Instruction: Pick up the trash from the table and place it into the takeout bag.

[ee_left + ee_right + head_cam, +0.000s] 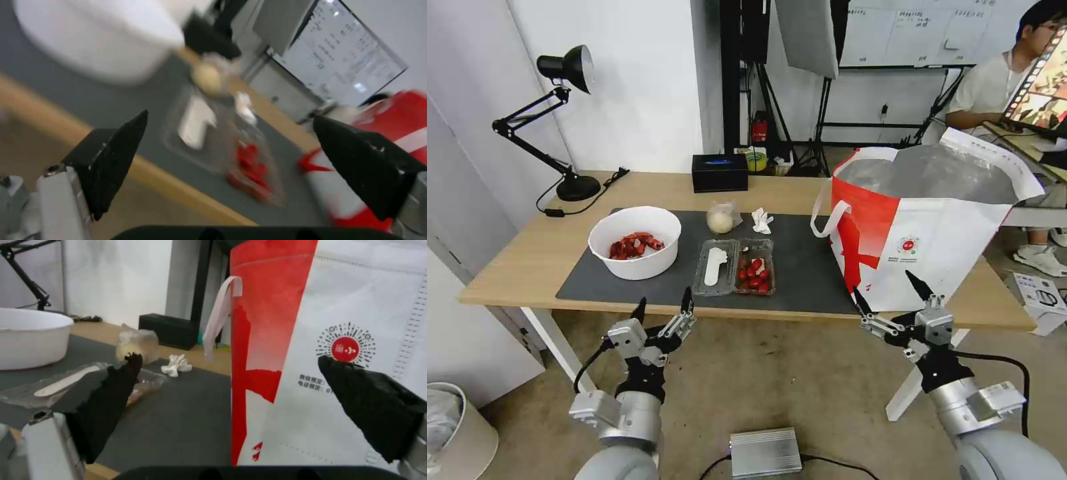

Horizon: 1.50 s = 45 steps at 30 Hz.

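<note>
— Light wood is what we meet first from the head view: the counter (514, 257) with its dark grey mat (800, 267). What do we have on it?

— At about nine o'clock on the mat we see the white bowl (635, 241) of red scraps. Near the centre lies the clear clamshell tray (735, 267), red bits in its right half. Toward twelve o'clock sit the wrapped beige ball (720, 219) and, just beside it, the crumpled tissue (761, 220). The takeout bag (924, 230) stands upright at three o'clock, mouth open, foil lining showing.

— And our hands?

— Both are just in front of the counter's near edge, holding nothing. The left hand (663, 308) is at seven o'clock, fingers spread wide; the right hand (892, 291) is at five o'clock before the bag, also wide.

— What does the left wrist view give us?

— It is blurred, yet between the parted black fingertips (113, 160) we make out the tray (231, 146), the bowl (102, 36) and the ball (208, 78).

— And the right wrist view?

— The bag (338, 350) close up, its round logo (345, 349) by one fingertip (369, 403), and a white strap handle (220, 311) hanging. Beyond it we see the tissue (176, 365), the ball (137, 343) and the bowl (31, 336) on the mat (178, 413).
</note>
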### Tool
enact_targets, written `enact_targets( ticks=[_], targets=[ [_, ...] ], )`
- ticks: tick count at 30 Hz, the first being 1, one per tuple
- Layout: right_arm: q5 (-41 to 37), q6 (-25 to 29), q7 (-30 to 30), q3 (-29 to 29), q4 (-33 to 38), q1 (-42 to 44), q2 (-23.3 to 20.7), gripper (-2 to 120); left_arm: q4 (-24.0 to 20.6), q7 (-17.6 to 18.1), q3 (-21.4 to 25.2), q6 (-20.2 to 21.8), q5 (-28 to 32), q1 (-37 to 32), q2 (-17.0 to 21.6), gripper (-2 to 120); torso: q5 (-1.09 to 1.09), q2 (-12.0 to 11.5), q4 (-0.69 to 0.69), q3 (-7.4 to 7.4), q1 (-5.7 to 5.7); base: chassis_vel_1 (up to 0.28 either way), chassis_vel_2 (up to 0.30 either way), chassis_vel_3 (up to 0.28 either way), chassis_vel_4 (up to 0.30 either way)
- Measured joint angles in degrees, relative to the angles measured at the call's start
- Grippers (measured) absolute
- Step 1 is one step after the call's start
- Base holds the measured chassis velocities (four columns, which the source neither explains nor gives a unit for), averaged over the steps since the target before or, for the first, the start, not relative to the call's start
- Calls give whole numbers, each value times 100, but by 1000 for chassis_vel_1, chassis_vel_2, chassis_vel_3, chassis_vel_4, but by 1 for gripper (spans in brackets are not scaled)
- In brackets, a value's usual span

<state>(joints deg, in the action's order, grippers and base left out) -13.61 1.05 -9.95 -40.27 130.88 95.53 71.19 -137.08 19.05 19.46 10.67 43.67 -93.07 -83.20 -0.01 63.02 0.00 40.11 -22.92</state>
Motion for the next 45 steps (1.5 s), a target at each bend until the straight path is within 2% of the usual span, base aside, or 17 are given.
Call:
enact_targets(
  ticks=[1, 2, 5, 12, 22, 33, 45],
  targets=[
    [0, -3, 1, -1, 4, 9, 0, 100, -59, 189, -26, 116, 568, 79, 3, 100, 1, 0, 0, 0, 0, 0, 0, 0, 0],
    [0, -3, 1, -1, 4, 9, 0, 100, -59, 189, -26, 116, 568, 79, 3, 100, 1, 0, 0, 0, 0, 0, 0, 0, 0],
    [2, -6, 2, 2, 39, 57, 30, 100, -124, 576, -167, 292, 1696, 221, -43, 100, 1, 1, 0, 0, 0, 0, 0, 0, 0],
    [47, -6, 7, 7, 81, 128, 90, 100, -5, 898, -455, 335, 2461, 404, -159, 100, 1, 1, 0, -1, 0, 0, 0, 0, 0],
    [214, -3, -2, 68, 160, 257, 234, 100, 227, 948, -664, -51, 2703, 620, -191, 100, 1, 1, 0, 0, 0, 0, 0, 0, 0],
    [517, 19, 9, 156, 231, 357, 509, 100, 642, 1276, -859, -307, 2687, 1127, -245, 100, 1, 1, 0, 0, 0, 0, 0, 0, 0],
    [639, 26, 22, 125, 259, 413, 705, 100, 1382, 1737, -999, -398, 2882, 2037, -138, 100, 1, 1, 0, 0, 0, 0, 0, 0, 0]
  ],
)
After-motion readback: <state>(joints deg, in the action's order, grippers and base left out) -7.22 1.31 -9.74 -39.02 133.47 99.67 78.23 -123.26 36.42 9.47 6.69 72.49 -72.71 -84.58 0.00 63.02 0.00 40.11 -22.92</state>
